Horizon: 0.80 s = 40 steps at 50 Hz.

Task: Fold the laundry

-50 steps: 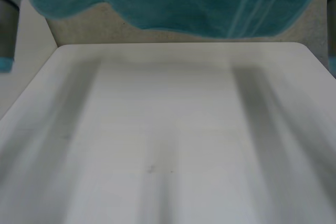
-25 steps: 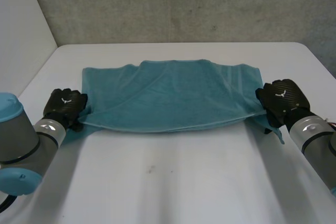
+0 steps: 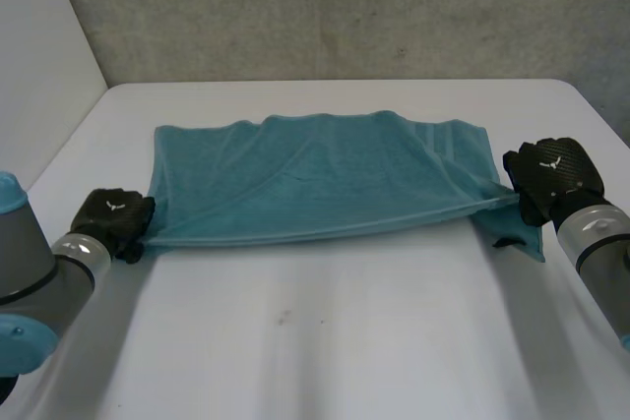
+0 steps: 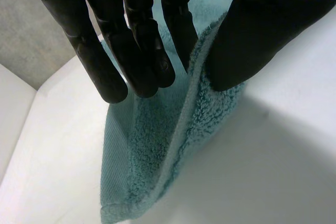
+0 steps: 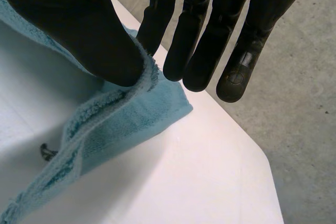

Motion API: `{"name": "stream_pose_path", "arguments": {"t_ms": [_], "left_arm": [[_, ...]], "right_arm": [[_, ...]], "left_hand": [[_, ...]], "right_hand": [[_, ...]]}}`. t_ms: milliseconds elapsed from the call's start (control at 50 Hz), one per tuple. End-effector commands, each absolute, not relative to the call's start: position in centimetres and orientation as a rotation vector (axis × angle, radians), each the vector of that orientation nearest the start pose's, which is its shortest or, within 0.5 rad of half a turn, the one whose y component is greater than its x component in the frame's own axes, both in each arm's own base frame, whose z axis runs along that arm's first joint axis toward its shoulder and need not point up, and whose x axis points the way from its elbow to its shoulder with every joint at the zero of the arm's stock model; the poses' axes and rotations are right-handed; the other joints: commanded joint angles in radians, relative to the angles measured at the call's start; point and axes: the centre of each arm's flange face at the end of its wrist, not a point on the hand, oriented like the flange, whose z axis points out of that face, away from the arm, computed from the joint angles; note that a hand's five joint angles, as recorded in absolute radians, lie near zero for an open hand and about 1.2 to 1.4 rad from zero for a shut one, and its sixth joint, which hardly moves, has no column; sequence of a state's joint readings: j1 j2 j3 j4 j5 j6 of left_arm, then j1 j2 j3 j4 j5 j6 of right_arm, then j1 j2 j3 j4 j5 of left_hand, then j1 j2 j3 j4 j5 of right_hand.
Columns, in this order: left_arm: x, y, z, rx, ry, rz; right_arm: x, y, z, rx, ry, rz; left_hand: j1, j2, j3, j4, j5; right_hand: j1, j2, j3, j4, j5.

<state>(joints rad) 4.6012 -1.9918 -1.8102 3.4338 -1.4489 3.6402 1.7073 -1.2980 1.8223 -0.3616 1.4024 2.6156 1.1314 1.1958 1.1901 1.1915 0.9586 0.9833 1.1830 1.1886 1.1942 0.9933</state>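
The teal towel (image 3: 315,179) lies spread across the white table (image 3: 325,341), and it looks soft, light and floppy. The left hand (image 3: 113,215) pinches its near left corner and the right hand (image 3: 553,174) its near right corner, which look like sensible holds.

I can read no word, number or brand name anywhere. The back of my left hand (image 3: 115,215) bears a small white mark, and my right hand (image 3: 553,174) bears one like it, yet both are too small to make out as letters. The towel (image 3: 315,184) pinched between my fingers and thumbs shows no legible label.
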Motion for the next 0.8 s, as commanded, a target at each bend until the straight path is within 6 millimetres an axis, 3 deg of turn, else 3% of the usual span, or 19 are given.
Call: {"name": "stream_pose_path", "arguments": {"t_ms": [20, 140, 260, 340, 440, 460, 500, 540, 560, 600, 800], "left_arm": [[-17.3, -29.6, 18.7, 0.813, 2.215, -1.829], [-16.2, -26.7, 24.8, 0.810, 2.043, -1.899], [-16.3, -24.8, 27.0, 0.861, 1.942, -1.910], [-16.3, -24.6, 26.0, 0.891, 1.964, -1.874], [-16.1, -26.6, 21.7, 0.952, 2.104, -1.706], [-16.1, -26.7, 21.7, 0.952, 2.104, -1.706], [-16.1, -28.2, 18.7, 1.011, 2.172, -1.593], [-16.1, -28.6, 18.1, 1.025, 2.180, -1.572], [-16.2, -29.4, 17.0, 1.052, 2.191, -1.534], [-16.4, -31.4, 15.6, 1.084, 2.177, -1.512], [-18.3, -37.5, 16.9, 1.053, 1.957, -1.725]], "right_arm": [[18.1, -30.4, 20.5, -1.007, 2.369, -2.052], [16.6, -28.9, 23.4, -1.072, 2.533, -1.803], [16.7, -27.6, 26.0, -1.169, 2.529, -1.767], [16.8, -27.4, 26.2, -1.255, 2.502, -1.770], [17.1, -27.5, 24.8, -1.302, 2.503, -1.710], [17.1, -27.5, 24.8, -1.302, 2.503, -1.710], [17.2, -29.1, 22.0, -1.316, 2.546, -1.607], [17.3, -30.7, 20.1, -1.323, 2.567, -1.573], [17.3, -30.7, 20.1, -1.323, 2.567, -1.573], [17.2, -32.7, 19.2, -1.307, 2.591, -1.598], [20.5, -36.5, 19.4, -1.348, 2.462, -1.861]], "left_hand": [[0.265, 0.200, 0.206, 0.205, 0.263], [0.265, 0.200, 0.206, 0.205, 0.263], [0.265, 0.200, 0.206, 0.205, 0.263], [0.265, 0.200, 0.206, 0.205, 0.263], [0.265, 0.200, 0.206, 0.205, 0.263], [0.265, 0.200, 0.206, 0.205, 0.263], [0.265, 0.200, 0.206, 0.205, 0.263], [0.265, 0.200, 0.206, 0.205, 0.263], [0.265, 0.200, 0.206, 0.205, 0.263], [0.265, 0.200, 0.206, 0.205, 0.263], [0.265, 0.200, 0.206, 0.205, 0.263]], "right_hand": [[0.413, 0.213, 0.208, 0.202, 0.228], [0.413, 0.213, 0.208, 0.202, 0.228], [0.413, 0.213, 0.208, 0.202, 0.228], [0.413, 0.213, 0.208, 0.202, 0.228], [0.413, 0.213, 0.208, 0.202, 0.228], [0.413, 0.213, 0.208, 0.202, 0.228], [0.413, 0.213, 0.208, 0.202, 0.228], [0.413, 0.213, 0.208, 0.202, 0.228], [0.413, 0.213, 0.208, 0.202, 0.228], [0.413, 0.213, 0.208, 0.202, 0.228], [0.413, 0.213, 0.208, 0.202, 0.228]]}}
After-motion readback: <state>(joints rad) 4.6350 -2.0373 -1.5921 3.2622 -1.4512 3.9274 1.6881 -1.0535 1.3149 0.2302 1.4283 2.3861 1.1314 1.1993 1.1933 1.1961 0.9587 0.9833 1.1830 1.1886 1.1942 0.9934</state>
